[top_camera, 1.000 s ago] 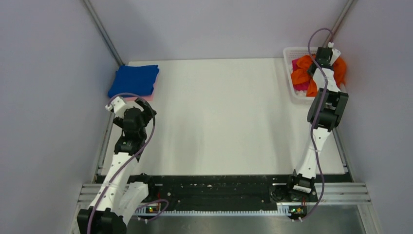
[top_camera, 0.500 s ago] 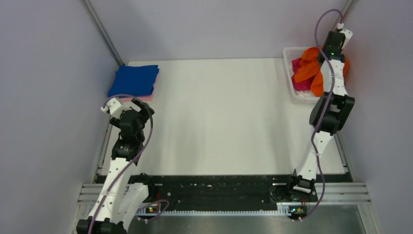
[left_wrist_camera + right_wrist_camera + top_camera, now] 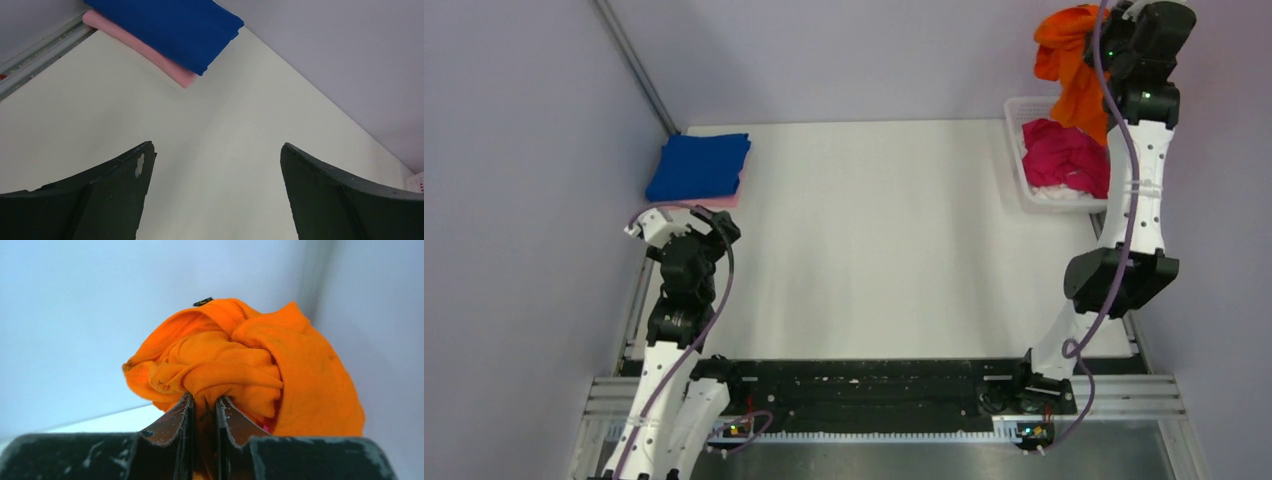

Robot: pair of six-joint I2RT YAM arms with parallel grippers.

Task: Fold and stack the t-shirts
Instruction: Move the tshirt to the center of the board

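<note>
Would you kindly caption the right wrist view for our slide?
Right hand shut on a bunched orange t-shirt, pale wall behind.

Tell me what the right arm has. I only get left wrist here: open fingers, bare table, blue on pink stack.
Observer: The right gripper is shut on the orange t-shirt, with a bunched fold between its fingers.
Operator: Where is it relative to the bin?
Observer: In the top view the shirt hangs high over the white basket at the far right corner.
Operator: Anything else in the basket?
Observer: Yes, a magenta t-shirt lies crumpled inside it.
</note>
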